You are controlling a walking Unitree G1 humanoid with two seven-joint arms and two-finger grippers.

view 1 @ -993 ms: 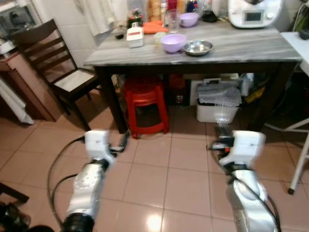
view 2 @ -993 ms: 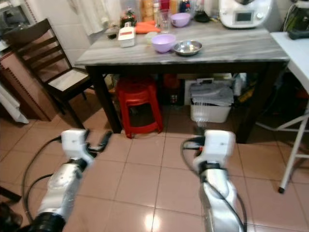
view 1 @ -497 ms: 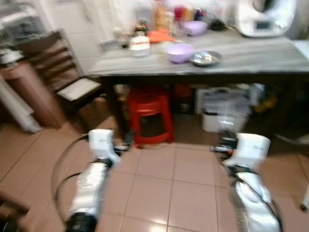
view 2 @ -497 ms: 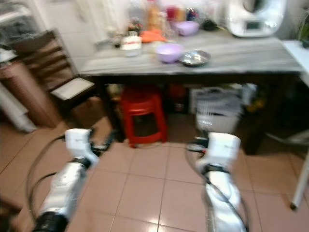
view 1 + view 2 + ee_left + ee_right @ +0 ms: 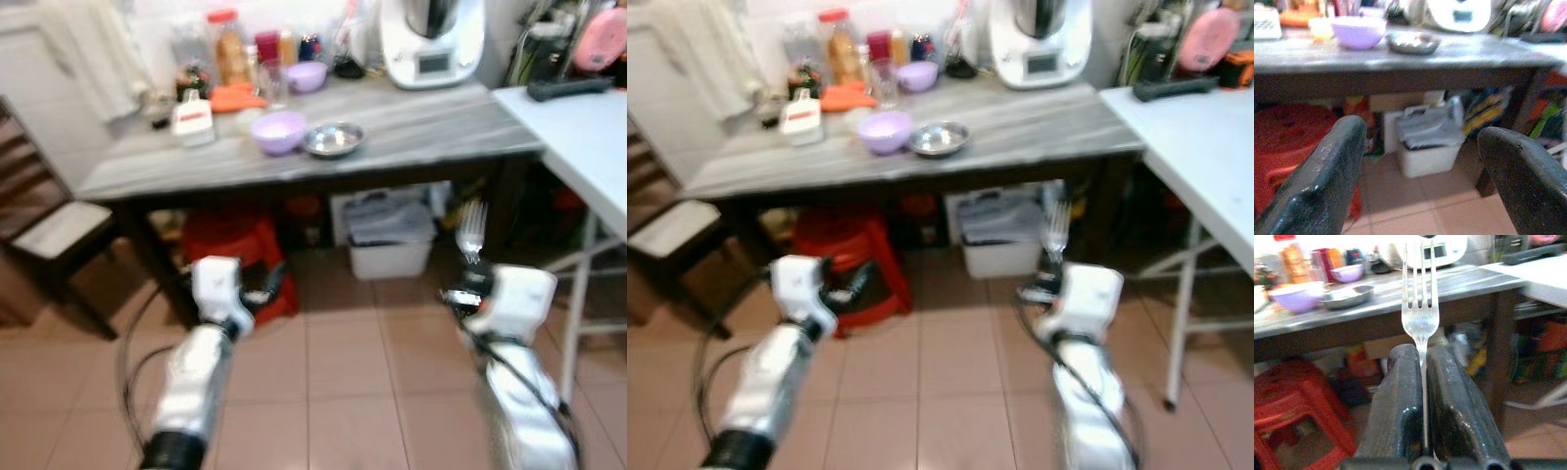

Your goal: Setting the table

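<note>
You are standing on the tiled floor [image 5: 343, 392] in front of a grey wood-grain table [image 5: 411, 113], with both arms held out low ahead of you. Your right gripper [image 5: 1422, 362] has its two black fingers [image 5: 1398, 401] pressed together on the handle of a metal fork [image 5: 1420, 308], which stands upright with its tines pointing up; in the head views the fork [image 5: 471, 227] rises above the right wrist, in front of the table's edge and below the tabletop. Your left gripper [image 5: 1420, 142] holds nothing, and its fingers [image 5: 1334, 166] are spread wide apart, aimed at the space under the table. On the tabletop you have a lilac bowl [image 5: 278, 130] with a shallow steel dish [image 5: 333, 139] just beside it, a smaller purple bowl [image 5: 306, 74] farther back, a low white box-like container [image 5: 193, 118] near the table's left end, an orange item [image 5: 233, 98] behind it, and a row of jars and bottles along the wall, blurred too much to tell apart. A white kitchen appliance [image 5: 431, 44] with a small display stands at the back right of the table. Under the table sit a red plastic stool [image 5: 230, 240] and a white bin [image 5: 390, 230] with grey cloth on top. A dark wooden chair [image 5: 44, 230] stands at your left, and a white folding table [image 5: 578, 122] stands at your right with a dark object on it.
</note>
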